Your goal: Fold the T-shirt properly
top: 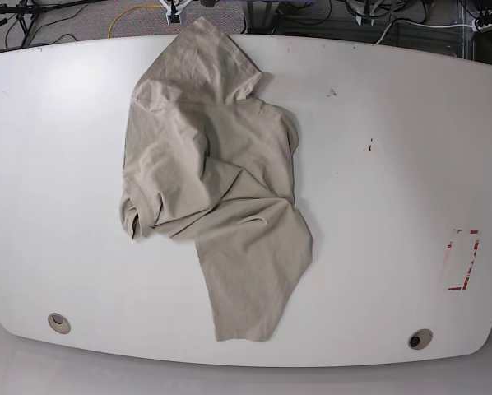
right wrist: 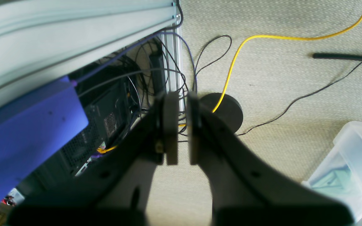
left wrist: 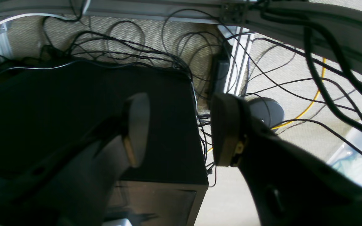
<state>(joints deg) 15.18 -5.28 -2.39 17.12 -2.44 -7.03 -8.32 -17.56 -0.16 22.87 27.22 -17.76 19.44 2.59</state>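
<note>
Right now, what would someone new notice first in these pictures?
The crumpled beige T-shirt, sprawled left of centre on the white table, its top reaching the far edge. Next, both wrist views look down at floor cables: left pincer open, right pincer shut, both empty.

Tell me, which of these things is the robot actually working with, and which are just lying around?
Part of the job:
- T-shirt, crumpled on the white table
- left gripper, open
- right gripper, shut, holding nothing

Just lying about:
- red-marked patch on the table
- yellow cable on the floor
- clear plastic bin
- black computer case
</note>
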